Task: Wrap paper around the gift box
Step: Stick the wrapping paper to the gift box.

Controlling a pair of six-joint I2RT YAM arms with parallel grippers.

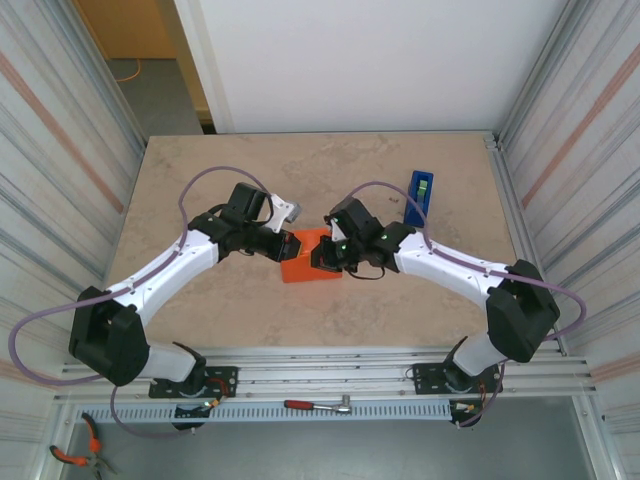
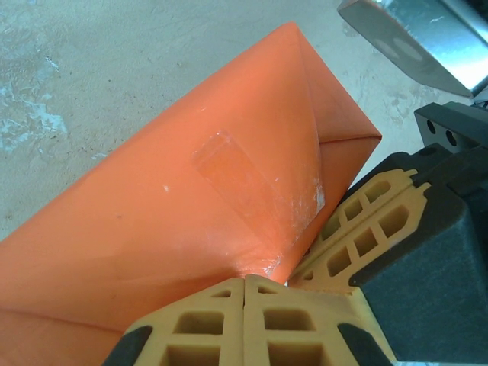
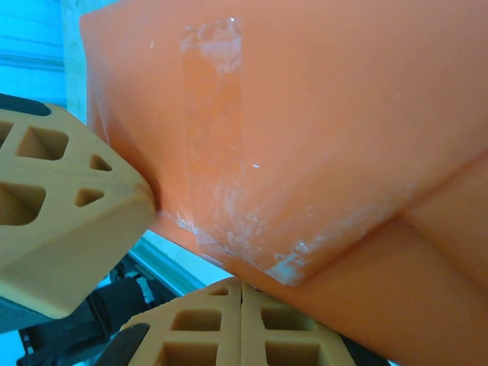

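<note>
The orange paper (image 1: 308, 262) is folded into a small parcel at the table's middle, and the gift box is hidden inside it. Clear tape (image 2: 236, 179) holds a folded flap down, and the same strip of tape (image 3: 210, 114) runs across the paper (image 3: 320, 114) in the right wrist view. My left gripper (image 1: 284, 246) comes in from the left, shut, with its tips (image 2: 244, 280) pressed against the paper (image 2: 168, 198). My right gripper (image 1: 322, 256) meets the parcel from the right, also shut, its tips (image 3: 242, 284) at the paper's lower edge. Each gripper's fingers (image 2: 366, 229) show in the other's wrist view.
A blue tape dispenser (image 1: 419, 197) stands at the back right. A grey metal bracket is mounted on the left wrist. Ribbed walls close in both sides. A wrench (image 1: 318, 405) and pliers (image 1: 75, 455) lie below the table's front rail.
</note>
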